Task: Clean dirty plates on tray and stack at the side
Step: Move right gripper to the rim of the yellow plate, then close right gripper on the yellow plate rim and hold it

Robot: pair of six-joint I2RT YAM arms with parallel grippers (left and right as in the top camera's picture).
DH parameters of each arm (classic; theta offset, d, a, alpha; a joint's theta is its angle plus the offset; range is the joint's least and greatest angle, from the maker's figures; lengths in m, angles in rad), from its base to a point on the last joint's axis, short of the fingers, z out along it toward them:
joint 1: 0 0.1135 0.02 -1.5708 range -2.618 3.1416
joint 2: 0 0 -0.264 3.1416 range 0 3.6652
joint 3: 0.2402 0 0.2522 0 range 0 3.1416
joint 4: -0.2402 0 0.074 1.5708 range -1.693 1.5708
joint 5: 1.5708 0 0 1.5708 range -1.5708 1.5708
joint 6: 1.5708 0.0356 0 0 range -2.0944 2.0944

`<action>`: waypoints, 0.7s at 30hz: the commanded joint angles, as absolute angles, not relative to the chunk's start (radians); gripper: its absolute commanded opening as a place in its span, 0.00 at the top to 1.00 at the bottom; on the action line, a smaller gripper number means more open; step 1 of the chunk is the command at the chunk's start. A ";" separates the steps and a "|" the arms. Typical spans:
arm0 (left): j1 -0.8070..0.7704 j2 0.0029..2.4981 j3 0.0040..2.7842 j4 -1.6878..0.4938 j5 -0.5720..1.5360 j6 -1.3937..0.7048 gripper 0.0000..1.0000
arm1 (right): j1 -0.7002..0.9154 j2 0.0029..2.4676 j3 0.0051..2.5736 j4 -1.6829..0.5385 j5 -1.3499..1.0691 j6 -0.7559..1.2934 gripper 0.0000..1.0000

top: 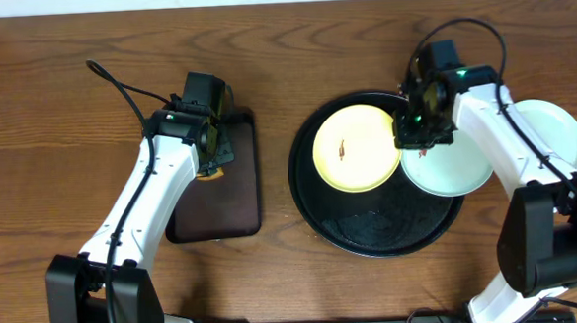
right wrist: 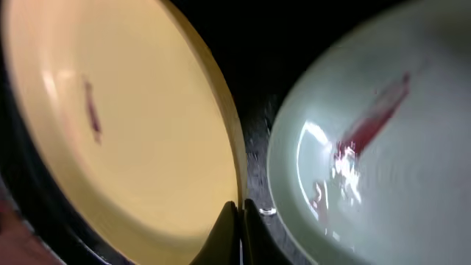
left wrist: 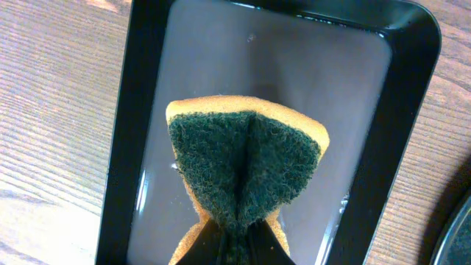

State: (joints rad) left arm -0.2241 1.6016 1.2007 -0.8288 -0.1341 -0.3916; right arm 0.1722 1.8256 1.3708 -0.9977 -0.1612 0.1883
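Left station: the left gripper [left wrist: 235,237] is clamped on a sponge [left wrist: 246,162], folding it so the green scouring face points outward. It hangs over the small rectangular tray [left wrist: 199,59], whose floor looks wet, probably the place where the sponge is dampened.

Centre: the round black tray [top: 371,231] carries the yellow plate [top: 357,148], which has a reddish smear [right wrist: 92,114] and is not yet cleaned.

The right gripper [right wrist: 237,221] has its fingers drawn together at the yellow plate's right rim, likely to steady it for wiping. Whether the rim is actually pinched cannot be told.

Just beside it, a mint plate [top: 452,173] overhangs the tray's edge and is also smeared [right wrist: 375,121].

Far right: a second mint plate [top: 554,133] lies on the table [top: 49,115], off the tray. It is judged to be the start of the stack.
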 commanded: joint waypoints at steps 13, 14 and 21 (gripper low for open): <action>-0.220 1.604 1.195 -0.829 -0.105 -0.352 0.92 | 0.282 1.827 1.272 -0.931 -0.016 0.277 0.99; -0.220 1.604 1.195 -0.829 -0.105 -0.352 0.92 | 0.285 1.827 1.247 -0.905 -0.009 0.277 0.99; -0.220 1.604 1.195 -0.829 -0.105 -0.352 0.92 | 0.289 1.827 1.145 -0.779 -0.004 0.277 0.99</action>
